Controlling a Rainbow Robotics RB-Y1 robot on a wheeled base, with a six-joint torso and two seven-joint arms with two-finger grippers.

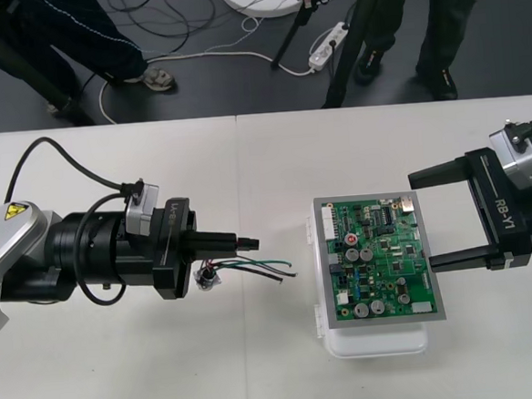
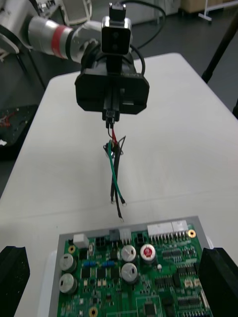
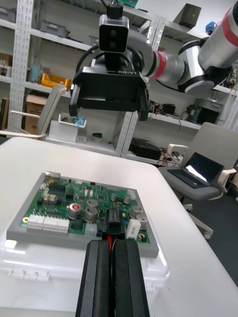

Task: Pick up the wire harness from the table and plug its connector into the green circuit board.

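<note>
My left gripper (image 1: 235,242) is shut on the harness's small black plug (image 1: 248,245) and holds it above the table, left of the green circuit board (image 1: 378,269). The red, green and black wires (image 1: 271,268) trail down from it, and the round metal socket (image 1: 205,277) hangs under the fingers. In the left wrist view the plug (image 3: 113,229) sticks out between the closed fingers (image 3: 99,277), facing the board (image 3: 84,208). My right gripper (image 1: 432,217) stands open at the board's right edge, both fingers high above the table. From the right wrist, the left gripper (image 2: 112,115) faces me with wires (image 2: 115,171) dangling.
The board sits on a white base (image 1: 376,340) right of the table's middle. A seam (image 1: 241,165) runs across the tabletop between the two arms. Bare table lies between the hanging wires and the board's left edge.
</note>
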